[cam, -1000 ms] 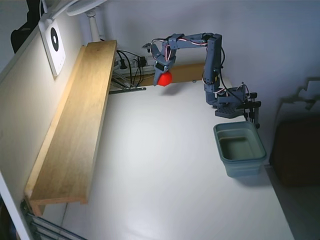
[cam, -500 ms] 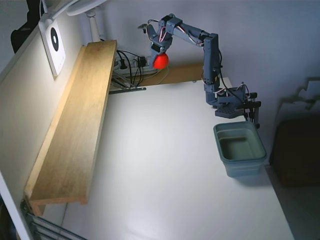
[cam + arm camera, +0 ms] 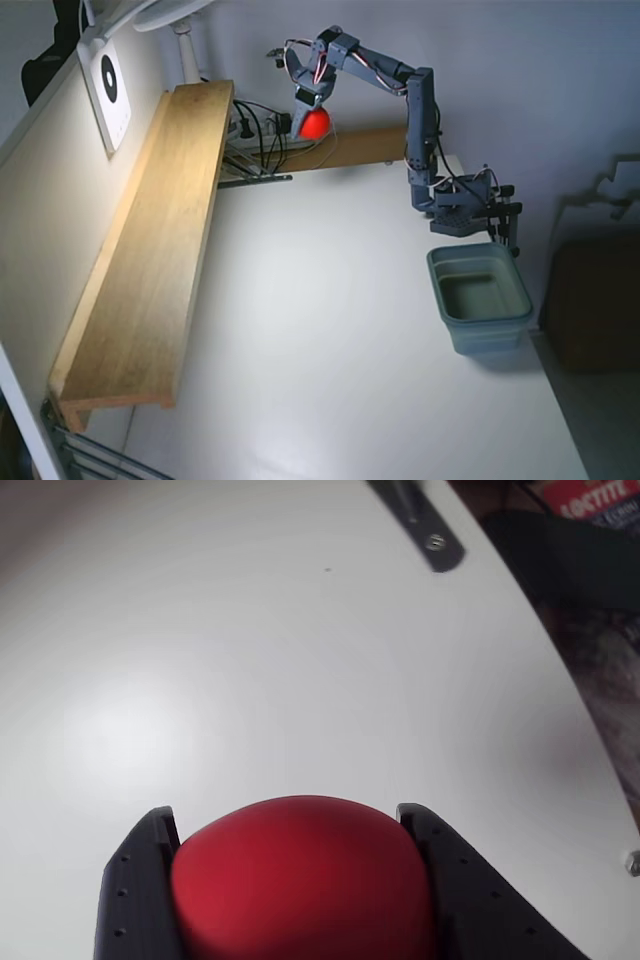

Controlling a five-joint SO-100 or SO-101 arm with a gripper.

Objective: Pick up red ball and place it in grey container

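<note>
In the fixed view my gripper (image 3: 313, 118) is raised high over the far end of the white table and is shut on the red ball (image 3: 315, 123). In the wrist view the red ball (image 3: 303, 880) fills the bottom centre, pinched between the two dark fingers (image 3: 135, 885), with my gripper (image 3: 300, 860) looking down on bare white tabletop. The grey container (image 3: 480, 297) stands upright on the table's right side, just in front of the arm's base, well to the right of and nearer than the ball. It looks empty.
A long wooden shelf board (image 3: 150, 240) runs along the table's left side. Cables and a power strip (image 3: 262, 135) lie at the far end under the gripper. The arm's base (image 3: 465, 207) is clamped at the right edge. A dark bracket (image 3: 415, 525) shows at the table edge.
The arm has lifted the ball higher and swung it slightly left and toward the back wall. The container has not moved.
</note>
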